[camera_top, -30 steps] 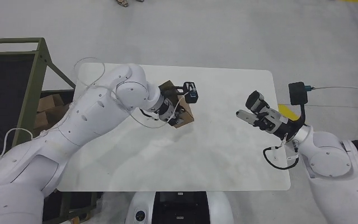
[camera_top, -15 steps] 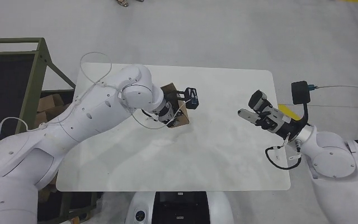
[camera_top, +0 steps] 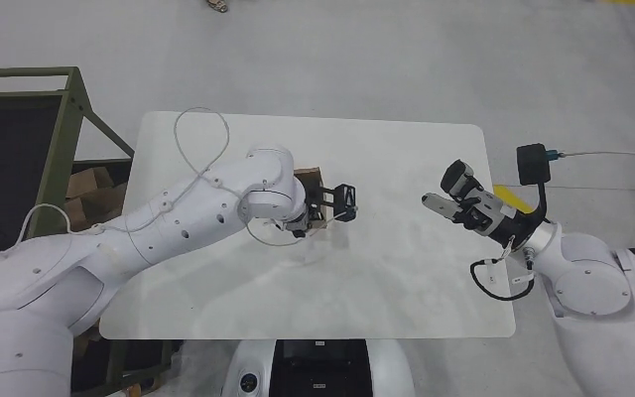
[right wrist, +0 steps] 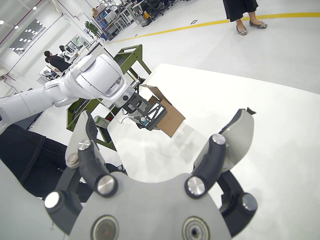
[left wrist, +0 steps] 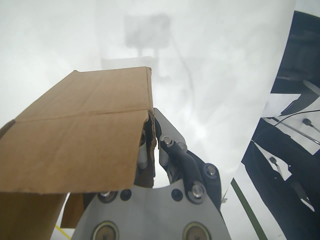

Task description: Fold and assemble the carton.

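Note:
A brown cardboard carton [camera_top: 310, 180] is held off the white table [camera_top: 397, 288] near its middle, mostly hidden under the left arm's wrist in the top view. In the left wrist view the carton [left wrist: 75, 131] has a creased flap pointing away, and my left gripper [left wrist: 150, 136] is shut on its wall edge, with one finger [left wrist: 170, 136] showing and the other behind the cardboard. From the right wrist view the carton [right wrist: 172, 119] hangs tilted from the left gripper [right wrist: 150, 113]. My right gripper [camera_top: 444, 205] hovers open and empty over the table's right side, well apart from the carton.
A green metal cart [camera_top: 62, 119] stands off the table's left edge with loose cardboard pieces [camera_top: 84, 194] in it. A cable loop [camera_top: 198, 134] arcs above the left arm. The table's middle and front are bare.
The left arm has lowered and twisted its gripper, turning the carton with it. The right arm has barely moved.

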Controlling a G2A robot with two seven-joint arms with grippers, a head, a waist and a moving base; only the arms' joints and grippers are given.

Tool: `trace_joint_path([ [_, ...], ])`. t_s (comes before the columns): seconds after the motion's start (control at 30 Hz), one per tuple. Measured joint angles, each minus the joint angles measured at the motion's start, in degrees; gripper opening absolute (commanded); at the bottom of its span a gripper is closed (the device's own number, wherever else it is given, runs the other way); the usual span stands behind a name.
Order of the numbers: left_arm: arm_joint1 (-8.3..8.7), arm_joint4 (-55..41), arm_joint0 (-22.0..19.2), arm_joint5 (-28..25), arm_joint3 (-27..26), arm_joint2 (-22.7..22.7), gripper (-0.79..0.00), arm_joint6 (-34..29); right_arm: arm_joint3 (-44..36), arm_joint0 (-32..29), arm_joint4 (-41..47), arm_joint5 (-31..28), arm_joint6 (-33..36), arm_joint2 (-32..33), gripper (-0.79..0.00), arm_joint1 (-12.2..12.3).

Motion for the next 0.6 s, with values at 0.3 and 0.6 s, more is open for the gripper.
trace_joint_path([
  [0.3,-1.17,1.4,-0.7,-2.3,3.3,3.5,-0.785,2.2,0.0,0.0,0.0,0.0,0.0,0.0,0.0,0.0],
  [0.6,-2.55,6.8,0.8,-4.7,7.9,3.9,-0.785,5.4,0.0,0.0,0.0,0.0,0.0,0.0,0.0,0.0],
])
